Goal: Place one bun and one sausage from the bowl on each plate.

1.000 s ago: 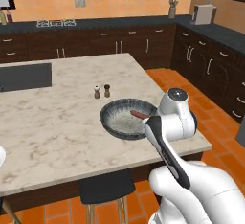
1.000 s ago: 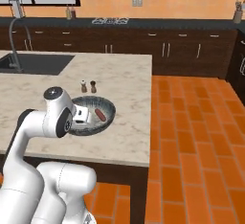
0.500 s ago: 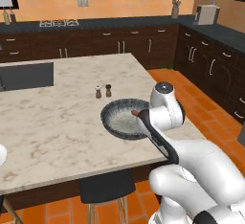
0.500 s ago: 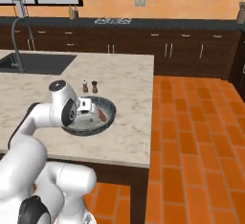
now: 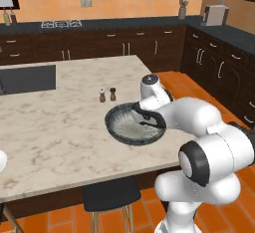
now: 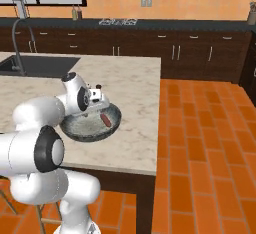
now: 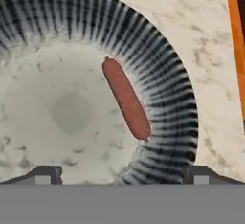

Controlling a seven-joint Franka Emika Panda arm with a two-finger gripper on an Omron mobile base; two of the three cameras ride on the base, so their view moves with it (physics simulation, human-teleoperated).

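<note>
Gripper (image 7: 122, 175), jaws wide and empty, hovers over the bowl (image 7: 158, 74); 1 red-brown sausage (image 7: 126, 98), frame centre, could roll from a skewed pinch.

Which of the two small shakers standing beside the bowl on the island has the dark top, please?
The right-hand shaker in the left base view has the dark top; its neighbour, the left shaker, is topped white. Both stand upright just behind the bowl.

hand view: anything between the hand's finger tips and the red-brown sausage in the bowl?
Nothing. In the hand view, just bare mottled floor of the dark grey-blue streaky bowl lies between the open hand and the slim red-brown sausage.
</note>
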